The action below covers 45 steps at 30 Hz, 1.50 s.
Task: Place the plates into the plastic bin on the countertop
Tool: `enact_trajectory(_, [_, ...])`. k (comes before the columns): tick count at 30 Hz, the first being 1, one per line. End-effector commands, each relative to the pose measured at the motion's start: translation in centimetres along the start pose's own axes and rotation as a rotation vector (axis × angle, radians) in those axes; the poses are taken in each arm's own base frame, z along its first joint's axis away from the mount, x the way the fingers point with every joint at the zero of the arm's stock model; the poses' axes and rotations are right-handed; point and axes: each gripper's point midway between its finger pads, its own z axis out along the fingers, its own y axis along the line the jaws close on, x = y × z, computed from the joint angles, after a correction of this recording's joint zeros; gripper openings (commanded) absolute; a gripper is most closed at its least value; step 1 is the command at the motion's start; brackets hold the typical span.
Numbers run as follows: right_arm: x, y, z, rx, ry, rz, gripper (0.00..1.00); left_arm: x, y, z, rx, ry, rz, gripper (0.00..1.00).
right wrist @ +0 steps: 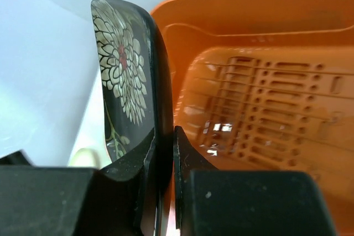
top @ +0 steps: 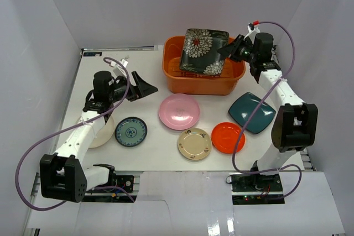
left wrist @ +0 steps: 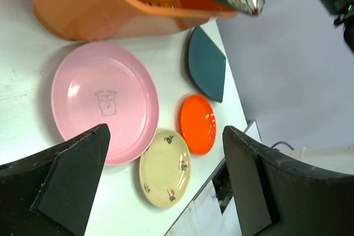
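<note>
My right gripper (top: pixel 228 50) is shut on the right edge of the square black-floral plate (top: pixel 203 51) and holds it above the orange plastic bin (top: pixel 172 75). In the right wrist view the plate (right wrist: pixel 126 70) stands edge-on between my fingers, over the bin's slotted bottom (right wrist: pixel 276 109). My left gripper (top: pixel 145 85) is open and empty, left of the bin, above the countertop. On the countertop lie the pink plate (top: pixel 179 111), the blue-patterned plate (top: pixel 131 131), the cream-gold plate (top: pixel 194 143), the orange-red plate (top: pixel 227 137), the teal square plate (top: pixel 252 112) and a white plate (top: pixel 103 134) partly under my left arm.
White walls close in the countertop (top: pixel 155 153) on three sides. In the left wrist view the pink plate (left wrist: pixel 102 100), cream-gold plate (left wrist: pixel 165 168), orange-red plate (left wrist: pixel 198 123) and teal plate (left wrist: pixel 207 63) lie below the bin (left wrist: pixel 83 15).
</note>
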Motion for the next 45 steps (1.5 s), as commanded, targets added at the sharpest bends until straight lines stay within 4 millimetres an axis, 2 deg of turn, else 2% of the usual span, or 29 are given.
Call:
enact_trajectory(1, [-3.5, 1.4, 1.3, -0.037, -0.063, -0.115, 0.08, 1.8, 0.6, 0.3, -0.026, 0.05, 0.033, 0.93])
enact_trajectory(3, [-4.1, 1.0, 1.9, -0.026, -0.055, -0.128, 0.08, 2.2, 0.6, 0.5, -0.026, 0.072, 0.026, 0.94])
enact_trajectory(4, [-3.7, -0.4, 2.9, 0.006, -0.035, -0.138, 0.08, 2.6, 0.8, 0.8, -0.03, 0.088, 0.029, 0.94])
enact_trajectory(5, [-3.5, -0.9, 3.3, 0.017, -0.021, -0.139, 0.08, 2.8, 1.1, 1.0, -0.04, 0.094, 0.027, 0.94])
enact_trajectory(6, [-3.8, -0.9, 3.5, 0.022, -0.015, -0.143, 0.08, 2.9, 1.8, 1.1, -0.076, 0.098, 0.019, 0.94])
enact_trajectory(7, [-3.2, -2.1, 4.3, 0.038, 0.006, -0.137, 0.08, 3.1, 2.2, 1.2, -0.098, 0.103, 0.025, 0.94])
enact_trajectory(9, [-2.7, -2.9, 5.0, 0.041, 0.024, -0.14, 0.08, 3.3, 3.3, 1.4, -0.146, 0.116, 0.014, 0.95])
enact_trajectory(13, [0.6, -5.8, 7.0, 0.091, 0.108, -0.137, 0.08, 3.6, 4.5, 1.7, -0.186, 0.13, 0.001, 0.95])
enact_trajectory(14, [1.3, -6.0, 7.4, 0.094, 0.125, -0.147, 0.08, 3.8, 4.9, 1.8, -0.2, 0.14, -0.003, 0.95])
enact_trajectory(19, [3.7, -8.5, 8.6, 0.186, 0.178, -0.176, 0.11, 4.4, 6.0, 2.3, -0.238, 0.165, -0.008, 0.95])
enact_trajectory(22, [4.6, -9.2, 8.9, 0.23, 0.191, -0.214, 0.18, 4.9, 6.6, 2.5, -0.259, 0.185, -0.008, 0.95])
enact_trajectory(24, [4.8, -9.5, 8.9, 0.26, 0.19, -0.228, 0.36, 5.0, 7.3, 2.6, -0.284, 0.189, -0.01, 0.95])
enact_trajectory(25, [4.8, -9.7, 8.9, 0.272, 0.187, -0.232, 0.53, 5.2, 7.5, 2.6, -0.294, 0.194, -0.01, 0.95])
enact_trajectory(29, [4.5, -9.5, 8.6, 0.321, 0.167, -0.275, 0.85, 5.6, 8.1, 2.8, -0.323, 0.204, -0.008, 0.95])
enact_trajectory(32, [4.1, -9.5, 8.7, 0.357, 0.152, -0.323, 0.93, 6.2, 8.2, 3.1, -0.325, 0.224, -0.009, 0.95])
enact_trajectory(35, [3.3, -8.4, 8.8, 0.354, 0.147, -0.342, 0.97, 6.4, 8.1, 3.2, -0.332, 0.231, 0.003, 0.95])
enact_trajectory(36, [2.4, -7.4, 8.5, 0.342, 0.125, -0.352, 0.98, 6.4, 8.0, 3.3, -0.335, 0.23, 0.013, 0.95])
enact_trajectory(40, [-0.8, -4.0, 7.0, 0.304, 0.043, -0.365, 0.9, 6.8, 7.5, 3.4, -0.333, 0.246, 0.042, 0.95])
enact_trajectory(41, [-2.1, -2.4, 6.0, 0.287, 0.007, -0.367, 0.9, 7.3, 6.8, 3.5, -0.323, 0.263, 0.061, 0.95])
enact_trajectory(43, [-2.8, -1.5, 4.5, 0.281, -0.016, -0.36, 0.9, 7.6, 6.3, 3.6, -0.327, 0.269, 0.085, 0.95])
enact_trajectory(44, [-4.1, 0.4, 2.6, 0.263, -0.064, -0.356, 0.9, 7.6, 5.5, 3.6, -0.315, 0.267, 0.116, 0.95])
enact_trajectory(45, [-3.2, -0.3, 1.6, 0.288, -0.057, -0.335, 0.92, 7.5, 5.1, 3.6, -0.315, 0.263, 0.129, 0.95])
